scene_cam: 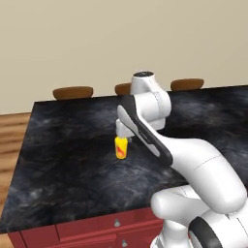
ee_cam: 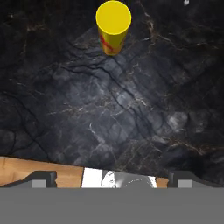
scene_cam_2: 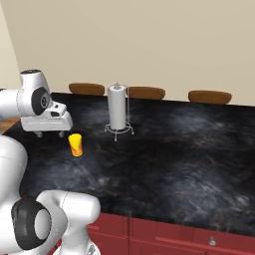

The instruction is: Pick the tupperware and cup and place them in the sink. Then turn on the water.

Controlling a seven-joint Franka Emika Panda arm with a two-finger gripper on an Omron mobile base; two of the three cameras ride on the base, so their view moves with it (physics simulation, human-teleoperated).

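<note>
Nearest us, our tool [ee_cam: 111, 178] shows its tips spread wide at the bottom of the hand view, holding nothing, above the dark bench [ee_cam: 131, 109]. The cup [scene_cam_2: 75, 144] stands upright on the bench just beside the tool, apart from it as far as we can tell. So we judge the task barely begun: cup ungrasped, tupperware, sink and water all ahead.
</note>
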